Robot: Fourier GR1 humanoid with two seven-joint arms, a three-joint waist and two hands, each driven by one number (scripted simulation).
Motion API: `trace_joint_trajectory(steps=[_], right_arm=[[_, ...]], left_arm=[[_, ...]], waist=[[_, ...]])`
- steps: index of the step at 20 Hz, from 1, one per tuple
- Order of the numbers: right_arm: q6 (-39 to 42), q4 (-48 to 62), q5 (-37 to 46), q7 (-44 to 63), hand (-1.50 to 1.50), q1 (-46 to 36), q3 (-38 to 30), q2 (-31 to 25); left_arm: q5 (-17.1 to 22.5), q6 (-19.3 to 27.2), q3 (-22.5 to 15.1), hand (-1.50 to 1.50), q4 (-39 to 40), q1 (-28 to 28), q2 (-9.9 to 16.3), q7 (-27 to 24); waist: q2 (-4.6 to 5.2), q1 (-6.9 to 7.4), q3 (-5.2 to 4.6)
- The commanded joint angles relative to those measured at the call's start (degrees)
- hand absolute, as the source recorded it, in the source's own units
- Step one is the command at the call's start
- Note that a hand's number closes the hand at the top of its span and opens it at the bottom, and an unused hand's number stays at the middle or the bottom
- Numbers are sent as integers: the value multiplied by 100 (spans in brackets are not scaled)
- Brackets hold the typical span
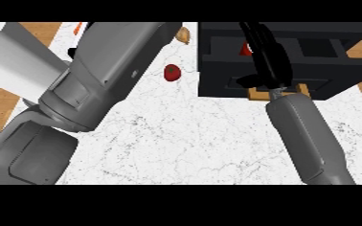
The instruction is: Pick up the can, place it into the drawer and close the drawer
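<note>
No readable writing, brands or labels anywhere in the head view.

White marbled bench (191,139) with wood edge showing at far left. Dark drawer unit (219,84) sits at upper right, black box with inner compartments, open top facing the camera.

Right hand (267,60) is black, stretched out over the drawer unit, grey forearm coming up from lower right. Fingers point away toward the top of the view, over the compartment. A small red-orange patch (244,49) shows just left of the hand, touching or partly hidden by it; probably the can but too little shows to be sure, shape and any label not visible. Can't tell whether the fingers are curled on it or straight; hand is seen edge-on and dark against the dark box.

Tan patch below the wrist at the drawer unit's front edge, looks like a wooden part, partly hidden by the forearm.

Left arm fills the left side, big grey forearm close to the camera; the left hand itself is barely in view at its far end, its fingers' state can't be told.

On the bench: red round item (172,72) like a tomato or apple, between left forearm and drawer unit, apart from both. Brownish item (184,35) near the top edge, just left of the drawer unit. Thin orange sliver (77,28) at top left.
</note>
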Motion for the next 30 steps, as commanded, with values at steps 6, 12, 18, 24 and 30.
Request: trace_joint_trajectory(steps=[6,12,18,24,30], right_arm=[[-1366,2066,393,-60,-150,-1301,-577,157],[-1685,3082,553,16,-150,-2278,-826,27],[-2029,3710,529,-216,-150,-2750,-1009,-38],[-2074,4022,482,-235,-150,-3190,-1135,14],[-1633,3842,-210,-775,-150,-3592,-1661,52]], left_arm=[[-196,-34,-134,-150,-618,336,363,543],[-254,-117,-212,-150,-1148,672,512,716],[-279,-343,-230,-150,-1604,1226,859,792],[-302,-237,-296,-150,-2216,1377,929,1038],[-271,-497,-261,-150,-2581,1841,1378,1137]], waist=[[-32,220,-1],[-1,368,-3],[53,403,0],[57,558,2],[28,528,2]])
